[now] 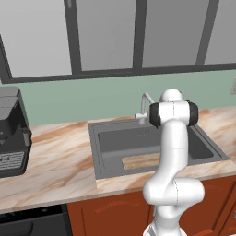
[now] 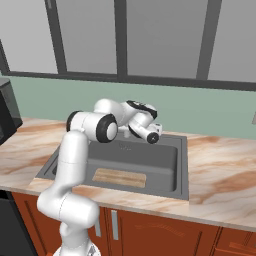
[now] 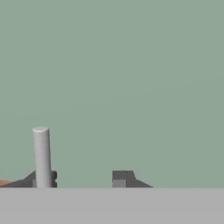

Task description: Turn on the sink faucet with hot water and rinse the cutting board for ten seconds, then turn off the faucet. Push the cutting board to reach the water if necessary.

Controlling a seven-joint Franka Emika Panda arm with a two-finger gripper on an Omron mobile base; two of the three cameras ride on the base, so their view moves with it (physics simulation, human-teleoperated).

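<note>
Left base view: the sink faucet [image 1: 145, 105] stands at the back rim of the sink [image 1: 94, 138], just left of the arm's upper joint; the hand itself is behind the arm here. The cutting board [image 1: 140, 161] lies flat on basin floor, near front wall, well below and in front of the tap. Coffee machine [image 1: 13, 133] at far left on counter [image 1: 55, 161]; its small panel markings are too blurred to read.

Right base view: gripper [image 2: 153, 136] reaches toward the back rim, above basin; board [image 2: 119, 177] well apart, low at front left.

Hand view: a grey cylinder [image 3: 42, 156] rises beside one of the fingertips [image 3: 121, 178], green wall [image 3: 131, 78] behind. The two tips stand wide apart, nothing between them.
</note>
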